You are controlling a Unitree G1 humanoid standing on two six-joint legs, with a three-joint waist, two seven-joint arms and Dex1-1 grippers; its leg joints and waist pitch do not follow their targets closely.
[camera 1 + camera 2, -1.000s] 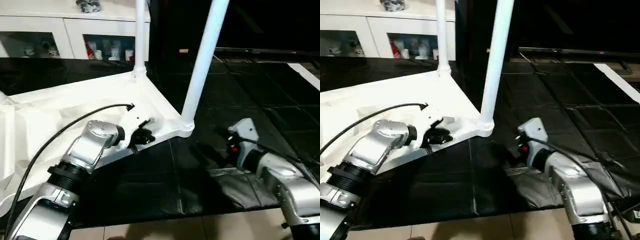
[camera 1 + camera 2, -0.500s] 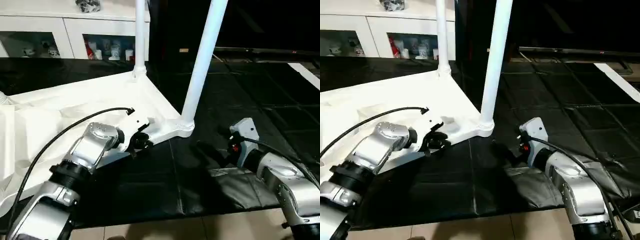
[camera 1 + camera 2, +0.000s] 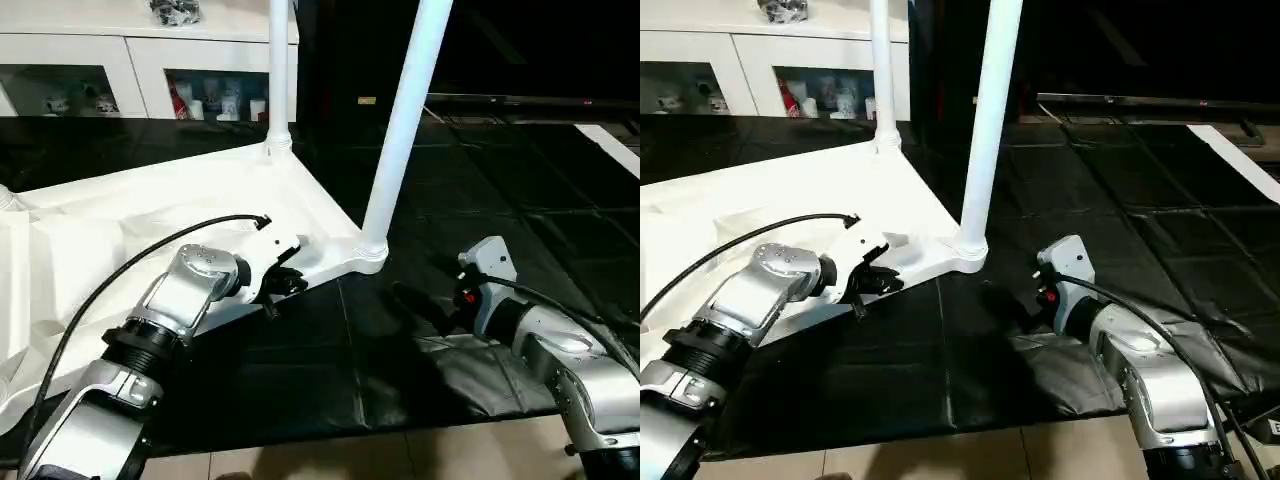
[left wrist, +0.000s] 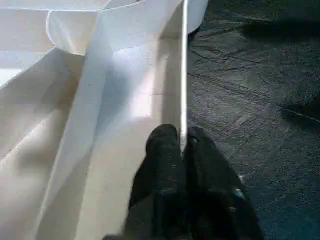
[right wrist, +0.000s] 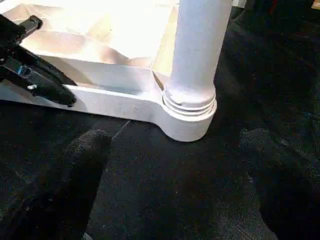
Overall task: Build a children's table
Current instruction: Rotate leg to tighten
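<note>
White moulded plastic made up the whole children's table (image 3: 200, 200), which lay upside down on a black mat (image 3: 450, 300), ribbed underside up. At least three legs were already seated: a near leg (image 3: 400, 130) rose from the rounded corner lobe at the mat-side corner of the top, a far leg (image 3: 278, 70) stood in the corner nearest the white glass-door cabinet (image 3: 130, 70), and a third at the far left corner.

The left gripper (image 3: 868, 283) was pinched onto the thin upstanding rim along the near edge of the top, a little way from the corner with the near leg; in the left wrist view its fingers (image 4: 162, 165) sat one on each side of that rim, pressed together on it. The right gripper (image 5: 175, 180) hung low over the mat just beside the lobe, fingers spread wide and holding nothing.

Judging from the thin walls and hollow ribbing, the top was probably light but broad and awkward, likely to flex if lifted by one edge. The plastic looked smooth and glossy, so a narrow pinch on the rim could slip. The rim near a corner, where ribs meet the lobe, seemed the stiffest place to hold. The tapered legs would act as long levers on their sockets; gripping low, by the ringed collar, looked safer than high up.
</note>
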